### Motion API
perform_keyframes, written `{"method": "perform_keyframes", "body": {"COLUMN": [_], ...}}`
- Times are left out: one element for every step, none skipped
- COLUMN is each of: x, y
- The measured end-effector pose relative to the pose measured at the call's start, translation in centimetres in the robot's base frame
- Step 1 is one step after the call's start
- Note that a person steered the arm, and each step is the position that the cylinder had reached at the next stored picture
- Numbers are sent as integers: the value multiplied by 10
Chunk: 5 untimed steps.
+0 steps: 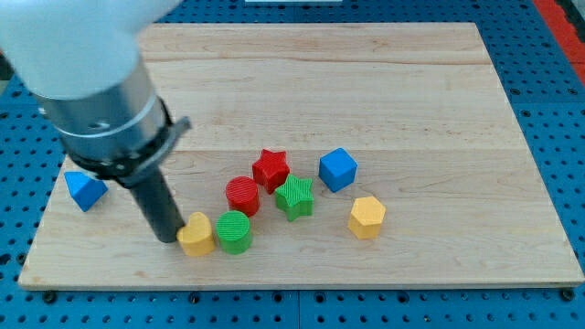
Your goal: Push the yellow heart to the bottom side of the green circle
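My tip touching yellow heart's left side, green circle just right, no hand.

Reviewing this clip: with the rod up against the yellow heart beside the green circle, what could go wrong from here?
My tip sits at the yellow heart's left side, and the heart already touches the green circle. Pushing rightward would likely shove the circle along instead of getting the heart below it. Also, both sit near the board's bottom edge, so steering the heart downward could slide it off.
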<state>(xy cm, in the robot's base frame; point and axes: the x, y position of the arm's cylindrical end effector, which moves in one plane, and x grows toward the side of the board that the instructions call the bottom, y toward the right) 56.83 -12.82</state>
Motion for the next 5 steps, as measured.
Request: {"method": "perform_keyframes", "body": {"x": [11,13,-3,-15,-15], "y": [1,17,55,88,89]}}
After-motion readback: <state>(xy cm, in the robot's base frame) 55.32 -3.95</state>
